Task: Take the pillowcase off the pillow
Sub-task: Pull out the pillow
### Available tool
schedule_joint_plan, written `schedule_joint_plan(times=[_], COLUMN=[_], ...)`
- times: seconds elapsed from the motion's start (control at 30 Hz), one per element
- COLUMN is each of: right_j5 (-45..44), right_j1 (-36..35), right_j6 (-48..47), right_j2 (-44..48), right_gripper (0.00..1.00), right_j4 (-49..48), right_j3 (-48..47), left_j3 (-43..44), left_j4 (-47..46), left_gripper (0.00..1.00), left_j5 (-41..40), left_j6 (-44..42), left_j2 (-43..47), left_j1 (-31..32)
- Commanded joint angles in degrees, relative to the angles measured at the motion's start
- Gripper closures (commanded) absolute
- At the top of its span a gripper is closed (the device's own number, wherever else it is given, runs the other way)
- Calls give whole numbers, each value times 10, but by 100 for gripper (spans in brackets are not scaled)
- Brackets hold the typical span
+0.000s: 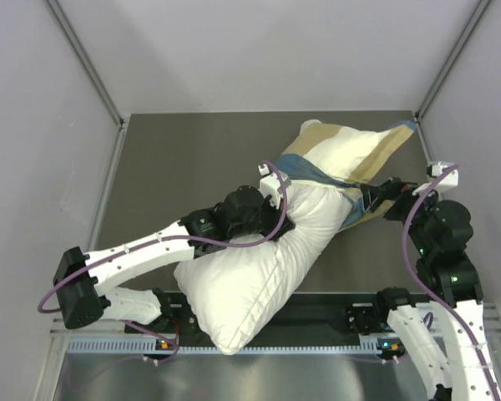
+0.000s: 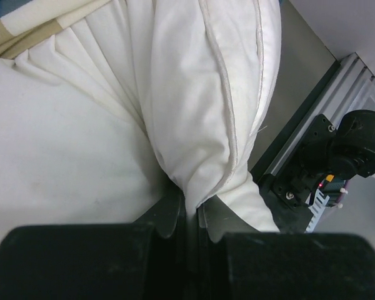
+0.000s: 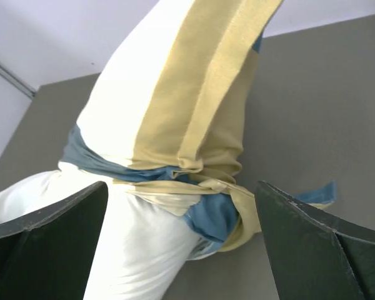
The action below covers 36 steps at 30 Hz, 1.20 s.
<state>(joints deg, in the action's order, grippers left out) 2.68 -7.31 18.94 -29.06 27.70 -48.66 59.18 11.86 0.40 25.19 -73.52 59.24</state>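
The white pillow [image 1: 250,276] lies slantwise across the table, its near end over the front rail. The striped pillowcase [image 1: 351,150] covers only its far end and is bunched into a blue and tan band [image 3: 219,212] around the pillow [image 3: 131,250]. My left gripper [image 1: 282,190] is shut on a pinch of the pillow's white fabric [image 2: 194,94] near its seam; the jaws [image 2: 194,209] stand almost together round the fold. My right gripper [image 1: 377,197] stands open just right of the bunched edge, and its dark fingers [image 3: 319,244] flank the band without touching it.
The dark grey table [image 1: 192,159] is enclosed by pale walls on three sides. A metal rail [image 1: 317,344] runs along the near edge between the arm bases. The left wrist view shows an arm base and the rail [image 2: 337,156] at the right.
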Motion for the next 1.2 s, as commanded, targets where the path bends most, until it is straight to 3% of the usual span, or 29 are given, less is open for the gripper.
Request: schedule_joint_plan(times=[0.0, 0.47, 0.53, 0.57, 0.73, 0.77, 0.97, 1.07, 1.17], right_j5=[28, 99, 96, 97, 102, 102, 17, -66, -88], right_j1=[5, 5, 5, 6, 5, 5, 5, 12, 36], right_j6=[35, 112, 113, 113, 110, 109, 77, 46, 37], right_j2=[-15, -109, -114, -119, -151, -161, -167, -195, -236], right_gripper=[0, 1, 12, 30, 81, 99, 100, 100, 100], right_j4=[-36, -244, -271, -273, -306, -305, -274, -238, -225], right_j3=[12, 69, 77, 79, 72, 69, 32, -21, -73], left_j3=[-24, -46, -53, -56, -81, -83, -93, -105, -123], left_j4=[143, 145, 147, 145, 136, 136, 141, 149, 166], left_gripper=[100, 100, 100, 100, 100, 100, 100, 100, 100], left_j5=[-7, 25, 29, 33, 37, 37, 42, 45, 39], left_j6=[-14, 4, 8, 9, 18, 20, 23, 26, 29], left_j2=[-17, 4, 7, 9, 25, 27, 43, 62, 88], left_j1=[-4, -4, -4, -4, -5, -4, -4, -4, -4])
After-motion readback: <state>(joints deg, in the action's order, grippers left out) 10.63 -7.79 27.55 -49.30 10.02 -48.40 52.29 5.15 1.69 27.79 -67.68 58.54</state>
